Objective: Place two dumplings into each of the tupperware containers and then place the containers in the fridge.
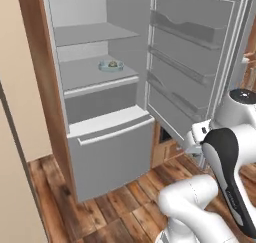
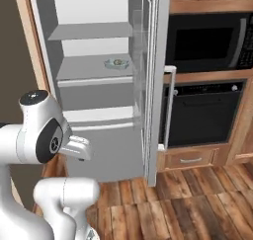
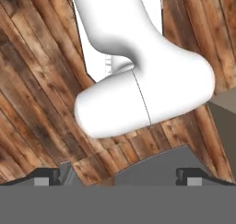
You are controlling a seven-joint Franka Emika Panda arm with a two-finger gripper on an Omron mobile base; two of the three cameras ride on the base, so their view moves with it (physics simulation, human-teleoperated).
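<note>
With the pale blue container point(image 1: 111, 65) shelved in the open fridge point(image 1: 95, 94) and the gripper point(image 3: 119, 174) spread wide, empty, fetching the remaining container appears next.

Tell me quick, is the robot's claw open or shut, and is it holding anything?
Claw: open, its two tips wide apart, with nothing between them, pointing down at the wooden floor.

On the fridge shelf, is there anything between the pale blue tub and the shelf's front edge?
No. In the left base view, the flat grey shelf is bare in front of the small pale blue tub.
</note>
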